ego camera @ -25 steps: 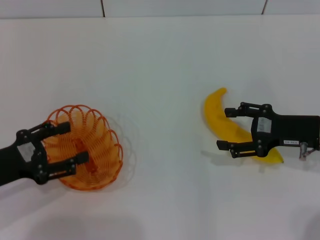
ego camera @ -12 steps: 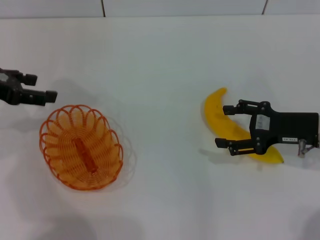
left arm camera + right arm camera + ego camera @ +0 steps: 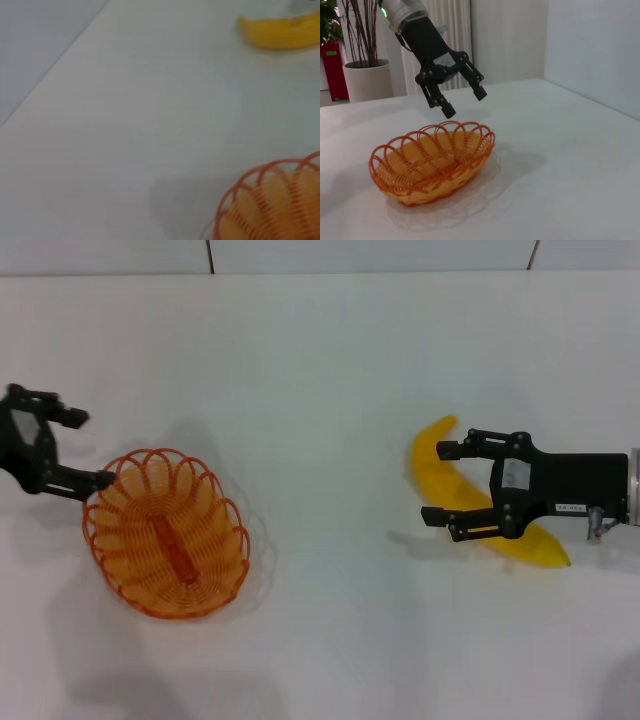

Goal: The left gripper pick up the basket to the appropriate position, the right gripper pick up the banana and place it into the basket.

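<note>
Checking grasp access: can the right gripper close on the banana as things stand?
Not yet. The right gripper is open, its fingers above the banana, which lies alone on the table with nothing crowding it. Its height above the banana is unclear.

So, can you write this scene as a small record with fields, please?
basket: orange wire basket resting on the white table, nothing in it
banana: yellow banana lying on the table, not in the basket
left gripper: left gripper open, raised above the basket's far rim, holding nothing
right gripper: right gripper open, above the banana
</note>
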